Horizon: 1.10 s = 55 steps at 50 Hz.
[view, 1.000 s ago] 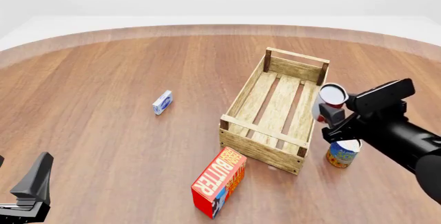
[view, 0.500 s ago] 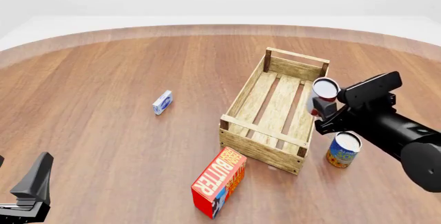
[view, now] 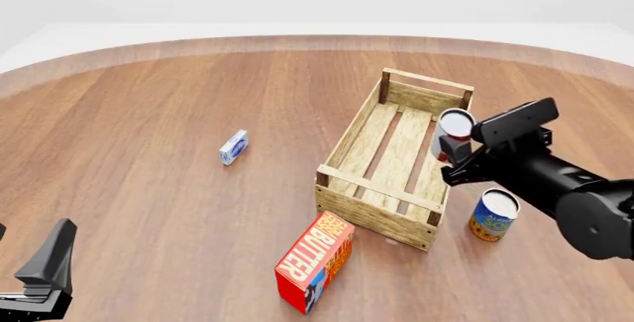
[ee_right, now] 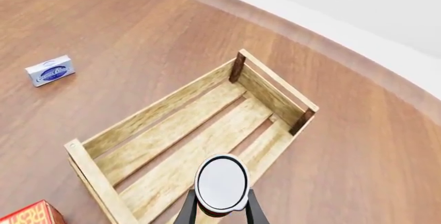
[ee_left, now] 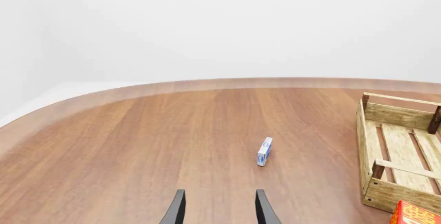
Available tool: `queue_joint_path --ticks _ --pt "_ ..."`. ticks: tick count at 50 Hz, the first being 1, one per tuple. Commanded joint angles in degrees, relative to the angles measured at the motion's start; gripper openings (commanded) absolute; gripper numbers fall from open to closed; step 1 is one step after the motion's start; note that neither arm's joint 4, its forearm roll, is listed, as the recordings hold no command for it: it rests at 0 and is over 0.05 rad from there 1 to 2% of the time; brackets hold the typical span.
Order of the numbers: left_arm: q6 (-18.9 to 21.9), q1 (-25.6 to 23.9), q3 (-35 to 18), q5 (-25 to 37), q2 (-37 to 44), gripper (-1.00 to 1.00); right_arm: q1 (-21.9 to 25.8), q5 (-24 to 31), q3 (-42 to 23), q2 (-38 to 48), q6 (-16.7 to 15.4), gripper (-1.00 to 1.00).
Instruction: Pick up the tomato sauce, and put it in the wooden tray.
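My right gripper (view: 453, 151) is clamped on the small silver-topped tomato sauce can (view: 455, 130), above the light-wood slatted tray (view: 396, 160) near its right rail. I should go lower, inward, then release gently.

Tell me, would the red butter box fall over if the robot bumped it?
Probably not. The butter box already lies flat on a wide side, so a nudge would be unlikely to tip it over. Its flat sides mean it should slide, not roll like the blue-and-yellow can might. It looks like stiff cardboard, so it likely keeps its shape.
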Motion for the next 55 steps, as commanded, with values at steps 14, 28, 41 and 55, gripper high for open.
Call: queue_joint_path --ticks 14,28,41,55 --pt "0.00 0.00 0.00 0.00 0.00 1.00 0.55 -2.24 -2.27 4.68 1.15 -1.00" --pt "0.00 0.00 0.00 0.00 0.00 1.00 0.93 -3.21 -3.57 7.45 1.24 -1.00" --pt "0.00 0.00 0.00 0.00 0.00 1.00 1.19 -4.36 -5.16 10.59 1.56 -1.00" --pt "0.00 0.00 0.00 0.00 0.00 1.00 1.63 -5.12 -6.38 12.95 1.72 -1.00"
